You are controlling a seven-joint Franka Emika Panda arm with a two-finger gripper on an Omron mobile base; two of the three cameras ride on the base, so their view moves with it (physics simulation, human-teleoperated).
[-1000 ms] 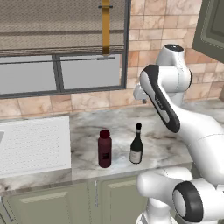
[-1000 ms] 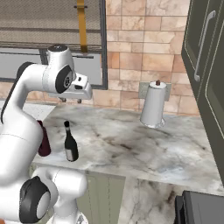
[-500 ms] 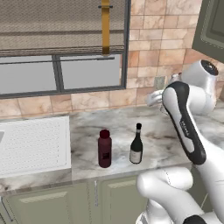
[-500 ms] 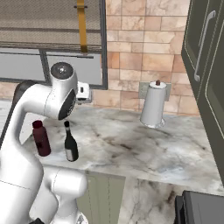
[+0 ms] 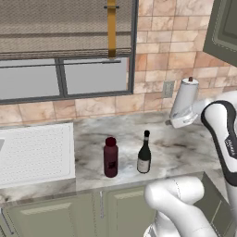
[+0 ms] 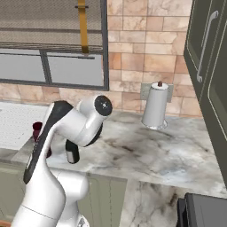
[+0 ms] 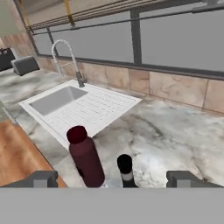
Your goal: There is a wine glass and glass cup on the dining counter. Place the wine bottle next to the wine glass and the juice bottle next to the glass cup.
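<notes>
juice bottle: stands upright on the marble table, just right of the white sink drainboard and just left of the wine bottle; the two stand near each other but apart.
juice bottle, handling: stout and stiff, probably fairly heavy if full; the smooth wall looks slippery, so the mid body below the wide red cap seems the surest place to take hold.
wine bottle: upright on the same table, slim and dark, pale label low on the body.
wine bottle, handling: likely glass, so breakable and top-heavy when tilted; grasp the body near the label, since the narrow neck would let it swing.
fingers: spread wide, holding nothing.
gripper: in the hand view, the wine bottle's neck rises between the two tips, touching neither; the juice bottle sits left of centre, nearer the left tip.
</notes>
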